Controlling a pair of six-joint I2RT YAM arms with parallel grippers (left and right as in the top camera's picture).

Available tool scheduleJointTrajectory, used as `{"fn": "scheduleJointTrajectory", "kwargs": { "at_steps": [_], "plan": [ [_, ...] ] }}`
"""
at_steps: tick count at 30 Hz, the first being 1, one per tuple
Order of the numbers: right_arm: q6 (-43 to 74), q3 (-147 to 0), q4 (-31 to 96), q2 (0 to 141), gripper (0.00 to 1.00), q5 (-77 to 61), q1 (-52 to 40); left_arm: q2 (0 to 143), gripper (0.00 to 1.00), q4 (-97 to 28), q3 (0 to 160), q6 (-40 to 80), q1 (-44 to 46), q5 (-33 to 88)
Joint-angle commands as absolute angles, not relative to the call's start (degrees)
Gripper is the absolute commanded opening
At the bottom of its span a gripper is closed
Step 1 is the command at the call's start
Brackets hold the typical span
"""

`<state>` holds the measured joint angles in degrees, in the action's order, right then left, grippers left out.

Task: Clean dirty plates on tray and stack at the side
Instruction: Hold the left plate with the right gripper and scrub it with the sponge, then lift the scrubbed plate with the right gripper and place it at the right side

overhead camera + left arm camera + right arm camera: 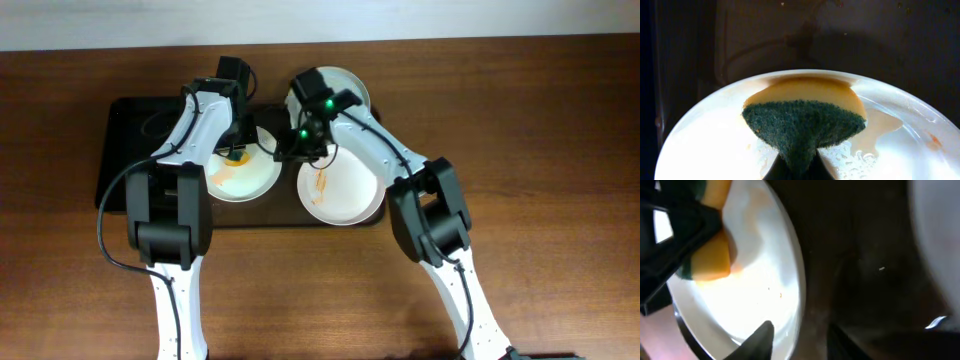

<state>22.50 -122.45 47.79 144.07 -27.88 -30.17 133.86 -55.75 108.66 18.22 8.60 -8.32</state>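
Observation:
The dark brown tray (125, 150) holds three white plates. The left plate (250, 180) is smeared with orange sauce and wet. My left gripper (237, 152) is shut on a yellow sponge with a green scouring face (805, 122) and presses it on this plate (705, 145). My right gripper (296, 150) straddles the same plate's right rim (790, 280), one finger over the plate and one outside it, closing on the rim (800, 337). A second plate (345, 190) with an orange streak lies to the right. The third plate (352, 85) sits behind it, mostly under my right arm.
The tray's left part (130, 120) is bare dark surface. The brown wooden table (560, 200) extends on both sides and in front. Both arms cross over the middle of the tray, close to each other.

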Motion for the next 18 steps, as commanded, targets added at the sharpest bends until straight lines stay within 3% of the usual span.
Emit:
{"fn": "scheduleJointTrajectory", "kwargs": {
  "at_steps": [1,3,4,5,12,18],
  "plan": [
    [29.63,-122.78,47.37,145.16,0.18,-20.03,-34.24,134.91,0.0,-55.81,109.78,18.39,8.34,-7.64],
    [33.71,-122.78,46.89,146.56,0.17,-17.56,-35.86,134.91,0.01,-55.81,109.78,18.39,8.34,-6.79],
    [35.05,-122.78,46.94,147.39,0.06,-17.3,-36.05,134.91,0.01,-55.81,109.78,18.39,8.34,-6.59],
    [35.51,-122.8,47.29,147.55,0.04,-17.32,-35.59,134.87,0.01,-55.94,109.86,18.37,8.19,-6.26],
    [30.5,-122.8,47.79,142.61,0.04,-19.44,-31.09,134.23,0.0,-77.25,133.69,11.86,0.19,12.88],
    [23.49,-122.8,52.56,128.09,0.04,8.64,-33.01,134.23,0.0,-79.13,138.47,11.88,-2.9,6.87]
  ]
}}
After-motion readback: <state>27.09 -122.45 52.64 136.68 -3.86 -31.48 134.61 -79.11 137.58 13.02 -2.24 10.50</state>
